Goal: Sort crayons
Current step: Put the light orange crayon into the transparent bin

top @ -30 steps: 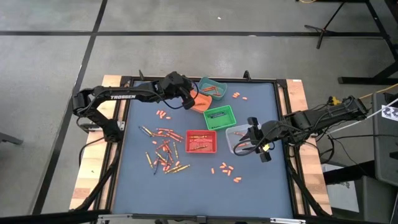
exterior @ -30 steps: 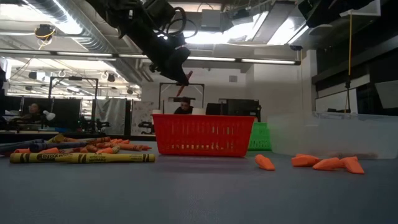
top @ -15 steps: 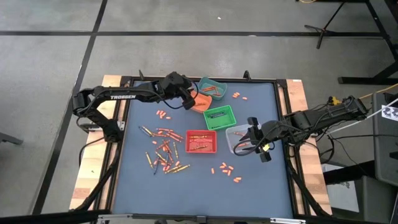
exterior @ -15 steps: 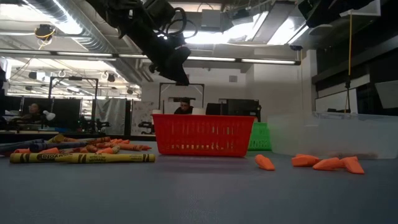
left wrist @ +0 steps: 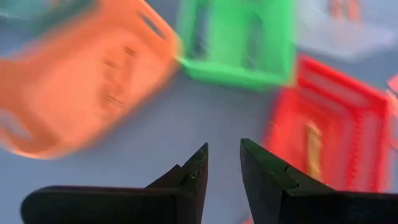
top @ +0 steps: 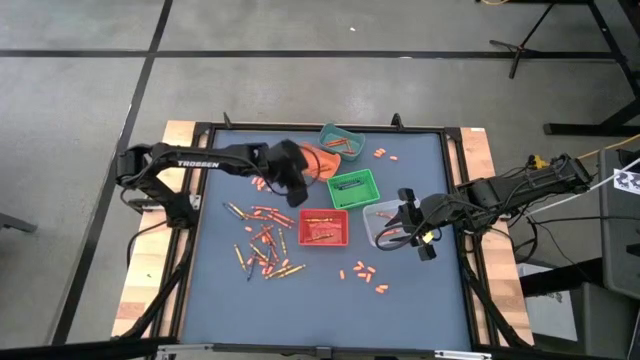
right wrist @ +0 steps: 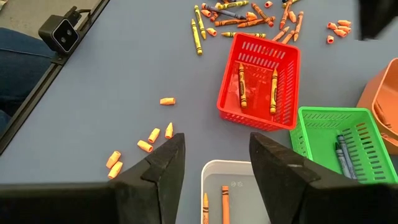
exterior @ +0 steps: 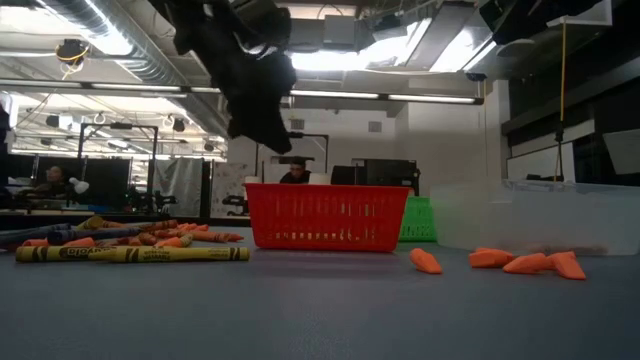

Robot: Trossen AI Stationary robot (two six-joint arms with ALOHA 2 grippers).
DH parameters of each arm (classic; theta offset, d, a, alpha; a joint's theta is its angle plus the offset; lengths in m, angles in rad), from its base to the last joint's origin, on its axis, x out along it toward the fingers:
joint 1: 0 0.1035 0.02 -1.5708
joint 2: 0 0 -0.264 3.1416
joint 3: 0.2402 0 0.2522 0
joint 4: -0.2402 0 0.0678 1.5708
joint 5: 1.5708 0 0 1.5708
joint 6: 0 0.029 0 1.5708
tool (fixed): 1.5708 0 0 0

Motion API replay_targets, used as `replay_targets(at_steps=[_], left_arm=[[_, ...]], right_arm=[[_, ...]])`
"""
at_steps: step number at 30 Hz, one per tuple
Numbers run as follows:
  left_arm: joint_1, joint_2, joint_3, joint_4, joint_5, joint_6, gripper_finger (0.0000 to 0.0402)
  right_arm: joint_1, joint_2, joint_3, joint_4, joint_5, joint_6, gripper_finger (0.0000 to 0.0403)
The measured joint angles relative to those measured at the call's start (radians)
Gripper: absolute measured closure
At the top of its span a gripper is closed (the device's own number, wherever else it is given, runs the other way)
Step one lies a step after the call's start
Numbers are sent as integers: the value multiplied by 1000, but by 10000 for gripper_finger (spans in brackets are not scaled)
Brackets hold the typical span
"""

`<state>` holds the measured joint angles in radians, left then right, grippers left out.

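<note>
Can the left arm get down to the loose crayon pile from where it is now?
Probably yes. The left gripper hangs open and empty above bare mat between the orange bin and red bin; the crayon pile lies close by with nothing standing between.

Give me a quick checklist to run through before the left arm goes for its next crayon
1. Left tool empty: ok, fingers apart with nothing between them.
2. Left tool clear of the bins: ok, it sits over bare mat between the orange bin and red bin.
3. Loose crayons left to pick: ok, a pile lies left of the red bin.
4. Right tool out of the way: ok, open over the clear bin.
5. Red bin upright: ok.
6. Which crayon is next: cannot tell.
</note>
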<state>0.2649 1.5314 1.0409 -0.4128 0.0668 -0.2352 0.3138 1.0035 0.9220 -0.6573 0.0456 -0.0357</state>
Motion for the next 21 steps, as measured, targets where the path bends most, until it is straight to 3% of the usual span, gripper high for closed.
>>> replay_targets(at_steps=[5,15,21], left_arm=[[-93,0,0,-108,21,1,323],[-183,0,-7,-355,-229,1,323],[-174,-1,-115,-336,-248,1,323]], right_arm=[[0,0,0,1,0,0,223],[0,0,0,2,0,0,223],[0,0,0,2,0,0,223]])
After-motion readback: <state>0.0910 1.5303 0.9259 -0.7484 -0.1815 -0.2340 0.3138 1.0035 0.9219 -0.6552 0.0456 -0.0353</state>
